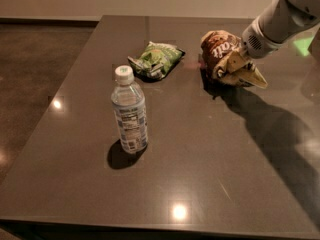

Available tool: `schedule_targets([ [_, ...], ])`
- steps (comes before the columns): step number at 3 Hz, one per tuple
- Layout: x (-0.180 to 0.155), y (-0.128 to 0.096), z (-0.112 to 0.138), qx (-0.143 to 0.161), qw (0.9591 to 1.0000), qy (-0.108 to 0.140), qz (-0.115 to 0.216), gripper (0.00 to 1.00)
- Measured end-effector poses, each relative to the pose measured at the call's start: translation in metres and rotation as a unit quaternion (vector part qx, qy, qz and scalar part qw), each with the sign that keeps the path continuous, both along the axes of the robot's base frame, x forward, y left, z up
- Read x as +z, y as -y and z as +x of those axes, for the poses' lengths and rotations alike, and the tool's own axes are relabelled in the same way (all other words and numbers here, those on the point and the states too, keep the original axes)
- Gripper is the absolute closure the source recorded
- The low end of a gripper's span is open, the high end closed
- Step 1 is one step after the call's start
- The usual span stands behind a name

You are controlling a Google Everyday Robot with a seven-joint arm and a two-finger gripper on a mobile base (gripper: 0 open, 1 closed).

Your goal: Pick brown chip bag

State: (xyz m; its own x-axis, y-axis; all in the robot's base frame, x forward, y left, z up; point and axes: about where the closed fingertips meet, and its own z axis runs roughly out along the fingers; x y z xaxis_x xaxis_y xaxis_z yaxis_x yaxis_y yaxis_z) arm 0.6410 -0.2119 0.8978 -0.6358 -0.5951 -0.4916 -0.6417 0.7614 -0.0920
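Toward the far right of the table, the brown chip bag is being gripped at its right side by the gripper, jaws being clamped on the foil; a green bag is lying to its left, a water bottle standing nearer, well apart

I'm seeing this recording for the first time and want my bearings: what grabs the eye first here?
A white robot arm reaches in from the upper right, its gripper at the crinkled brown foil chip bag on the far right side of the dark table. Nearer, a clear plastic water bottle with a white cap stands upright left of centre, a small green snack bag lying behind it.
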Motion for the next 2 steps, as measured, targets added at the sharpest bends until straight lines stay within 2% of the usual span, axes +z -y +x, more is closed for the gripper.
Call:
schedule_targets([
  [2, 0.064, -0.019, -0.016, 0.040, 0.9972, 0.062, -0.010, 1.00],
])
